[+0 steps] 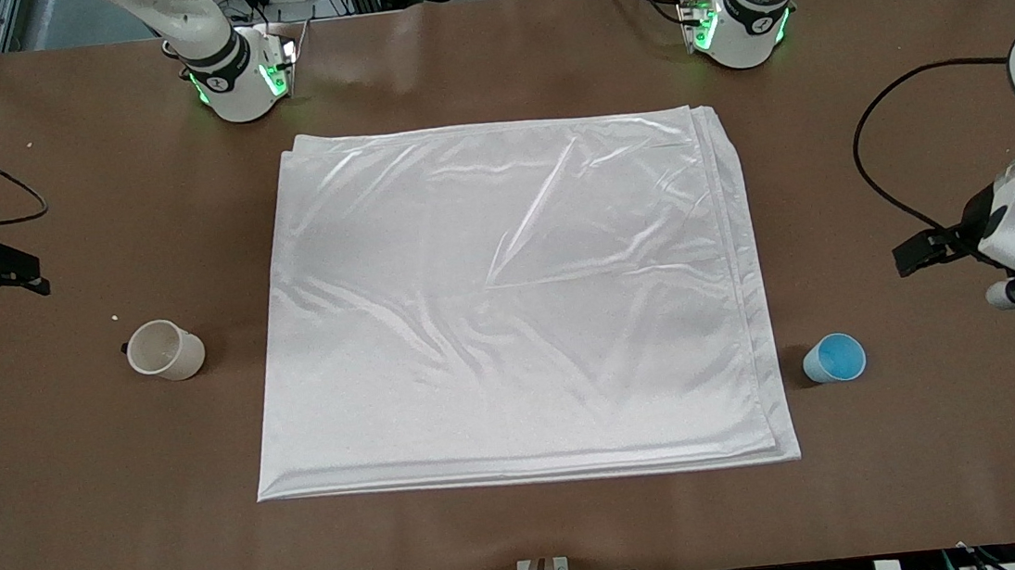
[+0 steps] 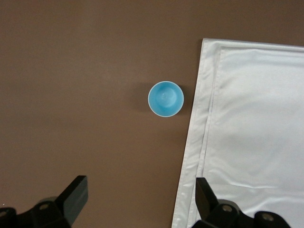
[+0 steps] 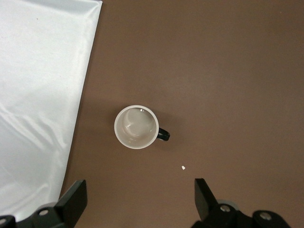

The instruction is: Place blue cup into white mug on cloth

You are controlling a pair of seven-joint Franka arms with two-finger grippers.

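While both arms move at the table ends, I note the cloth [image 1: 509,303] lies flat mid-table. Blue cup [image 1: 834,358] stands upright on bare table just beside the cloth's edge, toward the left arm's end. White mug [image 1: 165,350] stands upright toward the right arm's end. Left gripper [image 2: 137,199] hangs spread over the table by the cup; right gripper [image 3: 137,199] spread by the mug.
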